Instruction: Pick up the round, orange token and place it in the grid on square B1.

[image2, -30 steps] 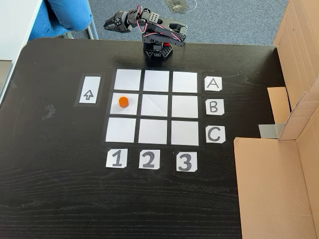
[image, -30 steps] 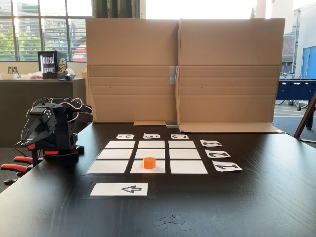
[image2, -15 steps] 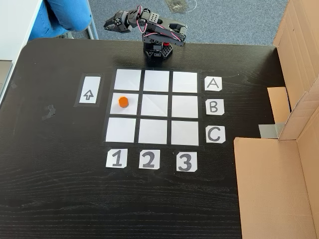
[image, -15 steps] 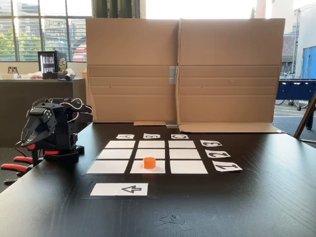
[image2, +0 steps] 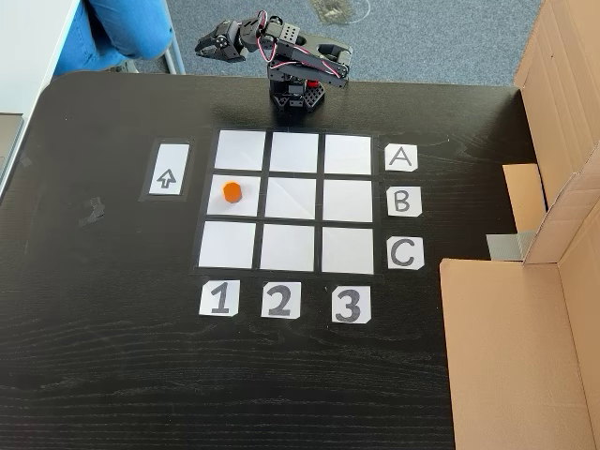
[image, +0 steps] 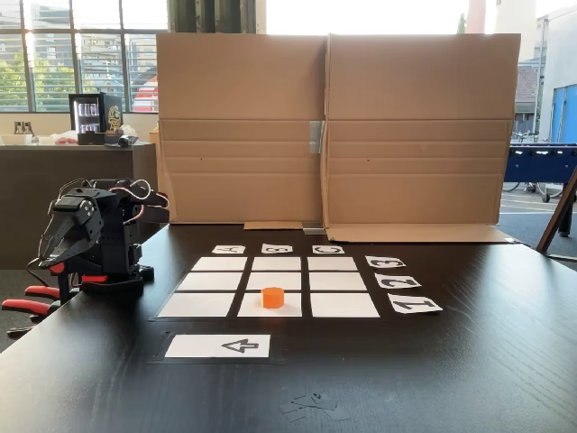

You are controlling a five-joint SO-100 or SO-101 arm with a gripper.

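Observation:
The orange token [image2: 232,192] [image: 273,297] stands flat inside square B1 [image2: 246,208] [image: 253,308], the cell of the grid [image2: 348,199] [image: 338,281] in line with the "B" card [image2: 401,201] and the "1" card [image2: 218,300]. The black arm is folded over its base at the table's edge beside row A. My gripper [image2: 202,44] [image: 47,256] hangs past that edge, well away from the token, and looks shut with nothing in it.
A white strip with a black arrow [image2: 167,171] [image: 220,345] lies beside column 1. A cardboard wall [image: 334,126] [image2: 553,234] stands along the side beyond column 3. Red clamps [image: 32,299] hold the arm's base. Blue-clad legs [image2: 127,28] show off the table.

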